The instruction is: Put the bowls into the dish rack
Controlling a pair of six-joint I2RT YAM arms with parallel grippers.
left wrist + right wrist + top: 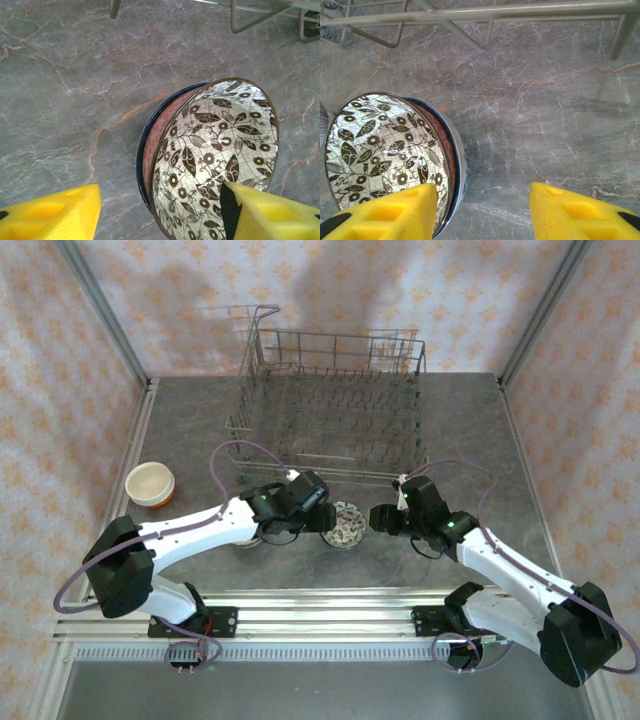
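— Judging by the glaze, how will that patterned bowl (346, 526) handle?

— Stiff, slick and breakable, I'd say: glazed ceramic with some weight to it. It lies tilted in another bowl on the desk (180, 420), just on the near side of the dish rack (330, 410).

— Where would you take hold?

— Across the rim, with one finger on the leaf-and-flower inside and one on the outer wall.

— And where are the grippers?

— The bowl sits between them. The left gripper (160, 210) is spread. One finger (270, 210) overlaps the bowl's inside at the rim, and the other stands apart from the lower bowl. The right gripper (482, 200) is spread too, with one finger (390, 212) at the rim and the other over bare desk. Neither pinches the bowl.

— Any other bowls?

— A cream bowl (150, 483) sits at the left, well apart.
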